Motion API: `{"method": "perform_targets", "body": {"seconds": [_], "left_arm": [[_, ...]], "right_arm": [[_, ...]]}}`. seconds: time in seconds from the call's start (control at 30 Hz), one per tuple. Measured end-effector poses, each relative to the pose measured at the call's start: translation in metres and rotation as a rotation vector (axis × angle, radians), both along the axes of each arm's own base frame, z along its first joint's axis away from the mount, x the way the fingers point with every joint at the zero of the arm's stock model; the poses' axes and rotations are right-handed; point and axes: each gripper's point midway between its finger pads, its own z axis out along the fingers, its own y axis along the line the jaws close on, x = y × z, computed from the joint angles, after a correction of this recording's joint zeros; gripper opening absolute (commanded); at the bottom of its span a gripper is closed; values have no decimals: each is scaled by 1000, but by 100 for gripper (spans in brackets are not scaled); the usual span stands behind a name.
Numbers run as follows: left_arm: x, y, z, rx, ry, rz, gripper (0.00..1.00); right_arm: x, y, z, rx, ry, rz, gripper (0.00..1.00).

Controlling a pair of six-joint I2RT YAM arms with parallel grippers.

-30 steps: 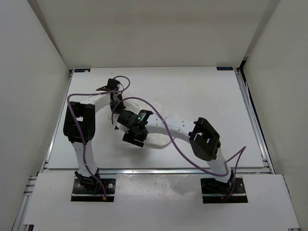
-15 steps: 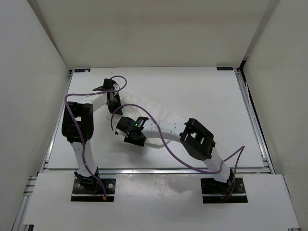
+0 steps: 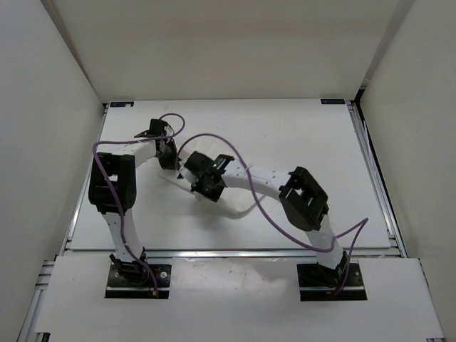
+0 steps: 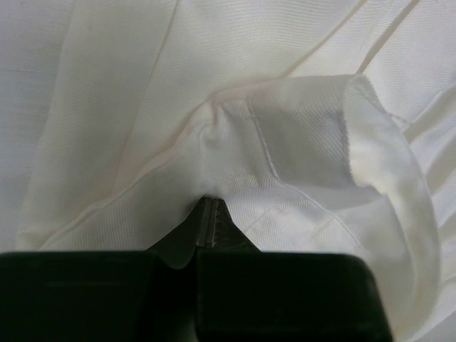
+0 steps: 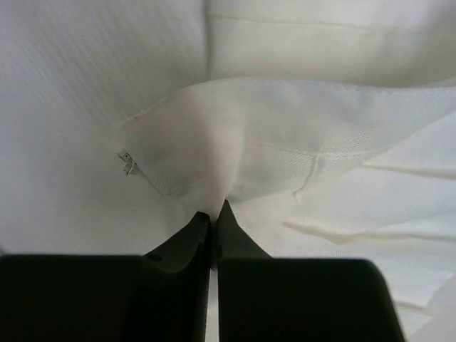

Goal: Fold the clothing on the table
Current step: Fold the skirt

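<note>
Nearest to you, the loose part of the clothing (image 3: 231,205) lies flat on the tabletop (image 3: 306,142), left of the middle, partly under your right arm (image 3: 267,184). A little farther in, your right hand (image 5: 214,214) has just snapped shut. A second ago it was spread wide. Now its two fingers are pressed together and pinch a raised edge of the white cloth. It has also slid a little farther away, close to the other hand. Just past it, your left hand (image 4: 208,208) is pressed together too, pinching a bunched-up bit of the cloth. So both hands now hold the cloth side by side. I think you are about to open your right hand and let go of this edge.
</note>
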Motion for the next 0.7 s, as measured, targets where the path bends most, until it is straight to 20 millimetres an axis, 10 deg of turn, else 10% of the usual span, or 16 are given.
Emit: {"method": "perform_targets", "body": {"seconds": [0.17,0.23,0.47,0.7], "left_arm": [[-3,2,0,-13,-7,8,0],[-5,4,0,-15,-4,11,0],[-13,7,1,-20,11,18,0],[-25,1,1,-23,29,10,0]], "right_arm": [[32,-30,41,274,194,-226,3],[47,-56,49,391,275,-353,20],[65,-132,20,586,558,-745,35],[57,-135,51,569,458,-779,38]]}}
